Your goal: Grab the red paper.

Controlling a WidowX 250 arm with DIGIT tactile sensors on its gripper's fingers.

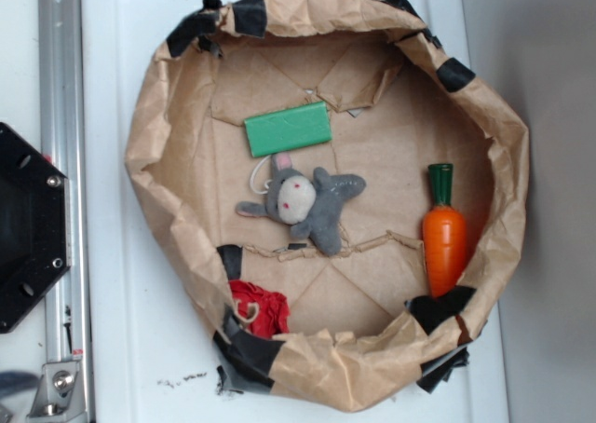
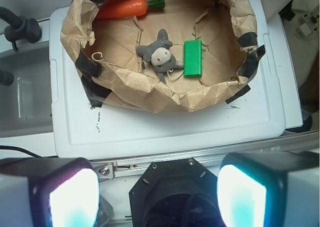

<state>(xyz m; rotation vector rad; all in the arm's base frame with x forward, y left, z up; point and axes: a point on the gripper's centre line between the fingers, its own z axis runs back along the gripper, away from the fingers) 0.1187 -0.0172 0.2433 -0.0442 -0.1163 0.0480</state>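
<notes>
The red paper [image 1: 261, 307] is a small wrinkly wad with a beige string loop. It lies at the front left inside the brown paper bag [image 1: 326, 372], against the bag wall. In the wrist view the bag wall hides the red wad; only a beige curl [image 2: 97, 54] shows there. My gripper [image 2: 157, 194] is open and empty, its two pads [image 2: 72, 197] wide apart. It hangs over the black robot base [image 2: 175, 187], well outside the bag. The gripper does not show in the exterior view.
Inside the bag lie a grey plush toy [image 1: 303, 204], a green block [image 1: 289, 128] and an orange carrot [image 1: 444, 237]. The bag stands on a white lid [image 1: 121, 348]. An aluminium rail [image 1: 60, 88] and the black base [image 1: 28, 227] are to the left.
</notes>
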